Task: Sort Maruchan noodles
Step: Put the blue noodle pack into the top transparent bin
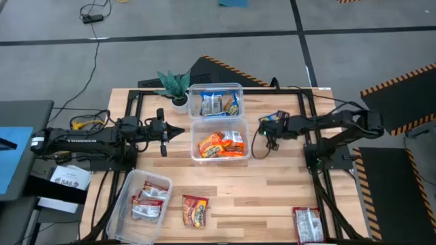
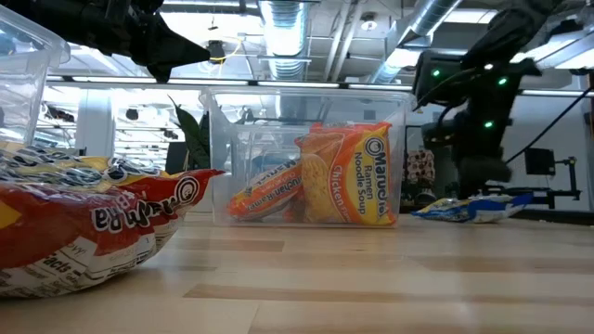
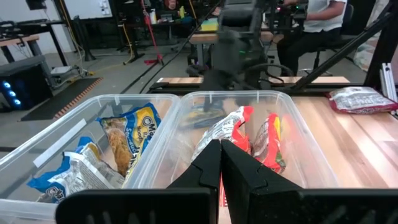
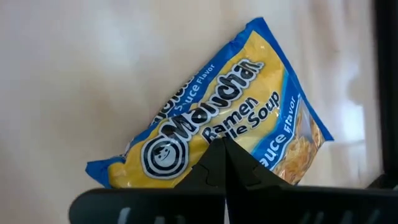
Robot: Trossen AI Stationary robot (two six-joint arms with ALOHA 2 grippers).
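- Counting from the table's left side: three clear tubs stand on the wooden table (image 1: 272, 184), one tub at the near left (image 1: 139, 197) and two side by side in the middle.
- Left gripper (image 1: 178, 130) hovers just left of the middle tubs, its fingers (image 3: 208, 163) pressed together with nothing between them.
- Near-left tub holds red-and-silver packets (image 1: 148, 201); at least two, exact count unclear.
- One loose orange-red packet (image 1: 195, 210) lies flat on the table just right of that tub, apart from it.
- Far middle tub (image 1: 215, 102) holds blue-and-yellow packets (image 1: 219, 104); two or three, count not certain. A potted plant (image 1: 175, 86) stands just beside its left end.
- Near middle tub (image 1: 219, 139) holds orange-red packets (image 1: 221, 143), several leaning together; the low view shows at least two.
- Right gripper (image 1: 267, 127) is just right of the middle tubs, above one blue-and-yellow packet (image 4: 217, 134) that lies flat on the table; its fingers (image 4: 225, 163) are drawn together at the tips, and whether they pinch the packet cannot be told.
- One red-and-silver packet (image 1: 307, 224) lies alone at the table's near right edge.
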